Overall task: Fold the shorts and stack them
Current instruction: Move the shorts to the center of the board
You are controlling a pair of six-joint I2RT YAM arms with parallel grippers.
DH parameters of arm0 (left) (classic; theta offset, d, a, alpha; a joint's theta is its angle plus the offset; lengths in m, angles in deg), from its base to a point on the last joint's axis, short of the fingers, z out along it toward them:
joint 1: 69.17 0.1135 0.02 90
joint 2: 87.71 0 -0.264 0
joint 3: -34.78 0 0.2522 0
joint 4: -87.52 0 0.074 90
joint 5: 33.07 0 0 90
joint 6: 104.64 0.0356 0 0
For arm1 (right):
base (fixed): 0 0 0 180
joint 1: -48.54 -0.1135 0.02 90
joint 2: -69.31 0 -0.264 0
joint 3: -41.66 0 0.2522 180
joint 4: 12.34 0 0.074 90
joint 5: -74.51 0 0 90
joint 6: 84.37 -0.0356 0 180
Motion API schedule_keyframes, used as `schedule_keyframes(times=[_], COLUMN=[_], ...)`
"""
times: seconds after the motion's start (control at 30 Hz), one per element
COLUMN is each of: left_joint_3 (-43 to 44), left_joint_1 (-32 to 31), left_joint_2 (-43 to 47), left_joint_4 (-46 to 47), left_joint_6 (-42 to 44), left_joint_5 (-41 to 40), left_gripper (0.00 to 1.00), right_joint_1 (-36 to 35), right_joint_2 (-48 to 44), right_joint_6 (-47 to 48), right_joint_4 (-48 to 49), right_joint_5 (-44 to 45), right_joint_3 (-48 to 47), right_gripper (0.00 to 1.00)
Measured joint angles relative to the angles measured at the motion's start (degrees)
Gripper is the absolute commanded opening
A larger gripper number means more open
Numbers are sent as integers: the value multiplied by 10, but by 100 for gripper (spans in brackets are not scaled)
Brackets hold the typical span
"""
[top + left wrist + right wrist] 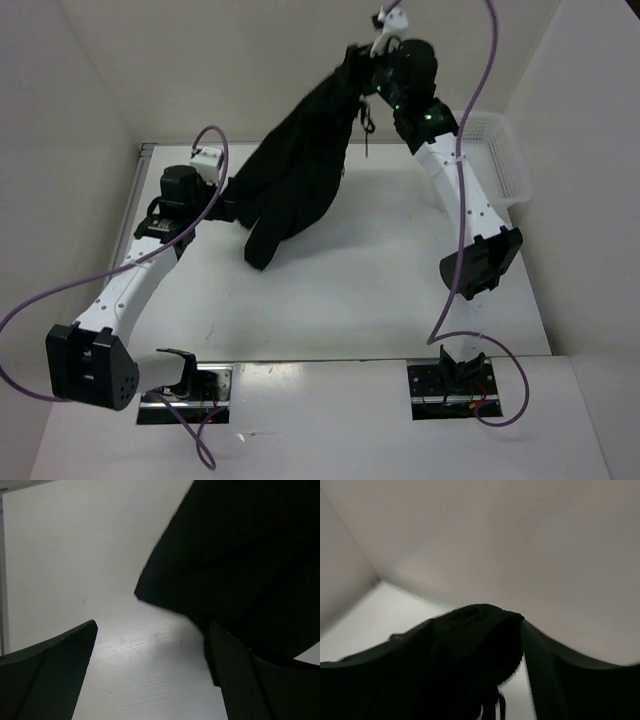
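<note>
Overhead, we see the shorts (295,170) hanging from the right jaws, high above the table (400,300), with their lower end down near the table beside the left jaws. Only the left wrist view shows those jaws wide apart, holding nothing, black cloth just beyond one finger. The right wrist view shows cloth across the fingers, so we cannot tell whether the right jaws grip.

robot lab: white-walled table (380,290), bolted arms
</note>
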Motion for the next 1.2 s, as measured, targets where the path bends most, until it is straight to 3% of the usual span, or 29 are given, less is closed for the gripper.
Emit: schedule_keyframes(times=[0.07,0.2,0.37,0.53,0.67,0.8,1.03,1.2], left_joint_3=[-21,-50,-57,-24,46,83,85,86], left_joint_1=[16,26,39,92,130,145,155,155], left_joint_2=[16,19,-33,-168,-254,-265,-300,-354], left_joint_4=[0,-13,-18,-23,-43,-52,-59,-54], left_joint_6=[0,0,0,0,0,0,0,2], left_joint_5=[0,7,17,15,19,56,135,153], left_gripper=[100,100,100,90,89,93,94,79], right_joint_1=[17,47,59,48,44,43,43,42], right_joint_2=[1,1,0,4,63,143,254,281], right_joint_6=[0,18,54,68,55,30,11,16], right_joint_4=[-12,-45,-58,-50,-32,-6,-5,-8], right_joint_5=[-11,-22,-45,-80,-89,-88,-86,-96], right_joint_3=[110,285,369,357,274,202,156,149], right_gripper=[93,94,94,88,88,91,91,88])
